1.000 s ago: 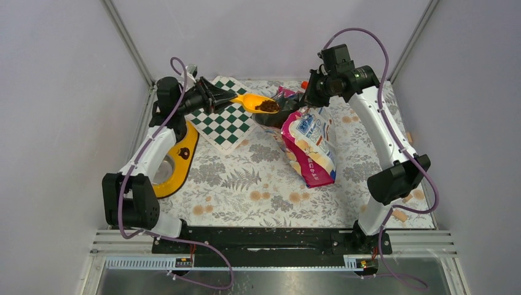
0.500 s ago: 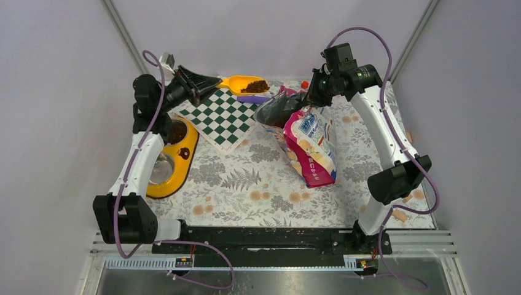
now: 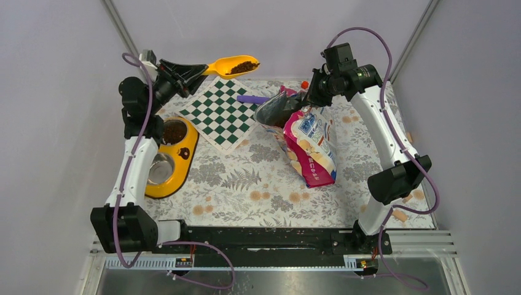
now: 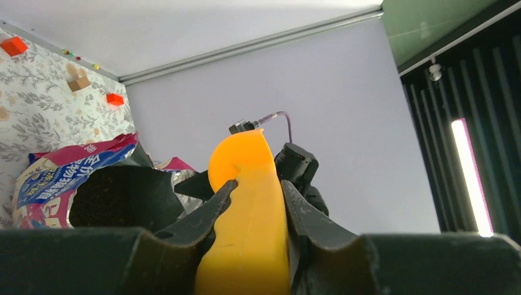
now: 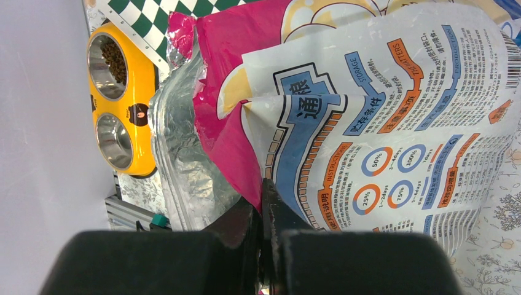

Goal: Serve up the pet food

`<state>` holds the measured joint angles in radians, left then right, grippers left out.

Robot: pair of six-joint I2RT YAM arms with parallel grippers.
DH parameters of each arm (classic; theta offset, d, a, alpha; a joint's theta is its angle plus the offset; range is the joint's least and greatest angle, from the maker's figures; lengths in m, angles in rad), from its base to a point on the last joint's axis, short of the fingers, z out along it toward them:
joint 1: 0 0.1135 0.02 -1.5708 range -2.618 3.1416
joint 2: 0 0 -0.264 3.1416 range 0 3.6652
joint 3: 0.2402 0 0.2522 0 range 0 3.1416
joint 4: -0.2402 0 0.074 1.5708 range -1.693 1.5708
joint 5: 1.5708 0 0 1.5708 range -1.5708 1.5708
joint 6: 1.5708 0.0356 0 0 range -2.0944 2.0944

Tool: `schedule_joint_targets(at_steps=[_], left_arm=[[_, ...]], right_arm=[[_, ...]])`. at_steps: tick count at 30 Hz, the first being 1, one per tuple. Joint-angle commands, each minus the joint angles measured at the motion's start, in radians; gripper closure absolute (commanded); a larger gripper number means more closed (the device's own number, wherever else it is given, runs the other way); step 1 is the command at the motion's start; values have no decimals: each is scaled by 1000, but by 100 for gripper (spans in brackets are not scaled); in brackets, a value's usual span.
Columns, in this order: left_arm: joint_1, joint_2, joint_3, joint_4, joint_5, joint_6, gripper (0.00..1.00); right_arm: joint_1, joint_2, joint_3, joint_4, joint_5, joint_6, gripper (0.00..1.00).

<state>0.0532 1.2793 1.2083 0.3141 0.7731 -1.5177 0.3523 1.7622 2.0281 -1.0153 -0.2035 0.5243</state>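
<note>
Dark-brown kibble sat heaped in the bowl of the orange scoop. Your left gripper held that scoop clamped by its handle, raised near the far edge of the checkered mat. More kibble showed in the far bowl of the yellow double-bowl feeder, whose near steel bowl looked empty. Your right gripper was pinched tight on the torn upper edge of the pink-and-blue food bag, propping its foil mouth open. I judged the pellets light, loose and quick to roll, so any tilt of the scoop would have spilled them. You were right to carry them by the handle, kept level. The bag looked glossy, soft and slippery, and was best gripped at a fold of the rim. A purple rod lay between mat and bag. The left arm's own link crossed the feeder's left side in the top view.
</note>
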Motion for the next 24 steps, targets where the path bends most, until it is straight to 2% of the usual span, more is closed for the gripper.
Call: schedule_joint_targets(at_steps=[1,7,12,18,24], left_arm=[[36,-93,-76,178,-135,-157,100],[80,-183,-149,172,-283,-153,100],[82,-207,-171,179,-345,-142,100],[96,-256,-198,105,-406,-88,100],[134,-353,-286,59,-507,-38,100]], right_arm=[[-3,-82,72,153,-52,32,100],[-4,-81,66,153,-51,28,100],[-5,-79,68,154,-49,25,100],[-7,-73,75,152,-57,23,100],[-11,-72,68,153,-61,18,100]])
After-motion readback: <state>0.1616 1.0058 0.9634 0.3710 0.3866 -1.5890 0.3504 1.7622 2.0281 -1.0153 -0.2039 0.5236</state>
